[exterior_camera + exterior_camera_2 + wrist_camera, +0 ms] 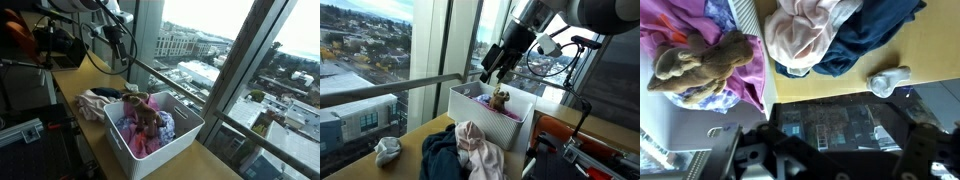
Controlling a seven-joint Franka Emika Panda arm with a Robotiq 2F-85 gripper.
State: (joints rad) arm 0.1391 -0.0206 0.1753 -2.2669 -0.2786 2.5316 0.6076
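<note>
A brown plush toy point(501, 98) lies on top of pink and purple clothes in a white slatted basket point(470, 103) by the window. My gripper point(492, 72) hangs just above and beside the toy, open, with nothing between its fingers. In the wrist view the toy point(700, 65) is at the upper left on the purple cloth. My gripper point(830, 152) fills the bottom of that view with its dark fingers point(740, 160) spread wide apart. In an exterior view the toy point(145, 112) sits atop the heap in the basket point(185, 135).
On the wooden table beside the basket lie a pale pink garment point(480, 150), a dark blue garment point(440, 160) and a balled white sock point(388, 150). The window glass and rail point(390, 90) run along the table's edge. Black equipment and cables point(60, 45) stand behind.
</note>
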